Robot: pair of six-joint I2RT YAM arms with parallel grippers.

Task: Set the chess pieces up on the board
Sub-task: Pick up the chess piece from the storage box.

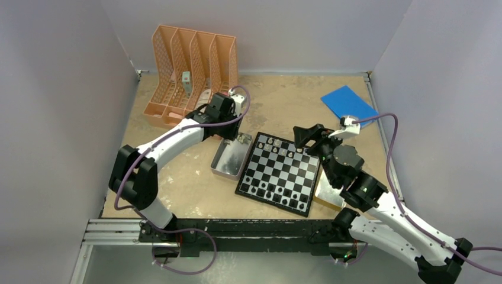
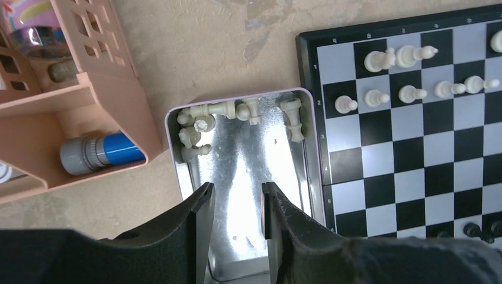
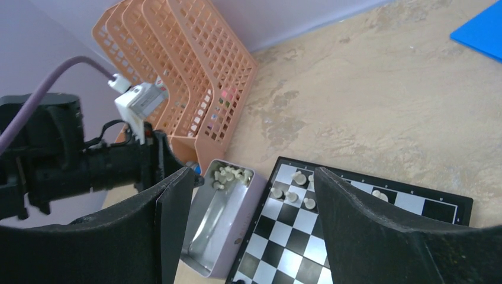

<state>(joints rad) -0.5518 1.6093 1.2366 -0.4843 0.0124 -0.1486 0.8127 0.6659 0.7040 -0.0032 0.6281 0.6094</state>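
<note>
1. Chess pieces [image 2: 237, 115] from the pale set lie in a loose cluster at the upper end of an open metal tin [image 2: 237, 171], in the upper centre of your left wrist view. Several are tipped on their sides.
2. More pale pieces [image 2: 408, 77] sit on the board [image 2: 414, 154] at the upper right of that view, in the two rows nearest its top rim. A few black pieces [image 2: 480, 229] show at the lower right edge.
3. In the top view the board lies in the middle of the frame on the tan surface [image 1: 284, 100], turned slightly. Pale men line its upper edge and black men its lower edge.
4. The tin lies just beside the board's left rim.
5. Your left jaws are partly open and closing with nothing between them. In the left wrist view they hang over the tin's bare shiny floor, lower in the frame than the cluster.
6. Your right jaws are spread wide and empty. In the top view they sit by the board's upper right corner, and their own camera looks across the board toward the tin.
7. A second tin [image 1: 328, 192] lies at the board's lower right, partly hidden under your right arm [image 1: 379, 204].
8. A peach mesh file rack [image 1: 192, 65] stands at the upper left of the top view, and a blue sheet [image 1: 348, 103] lies at the upper right.
</note>
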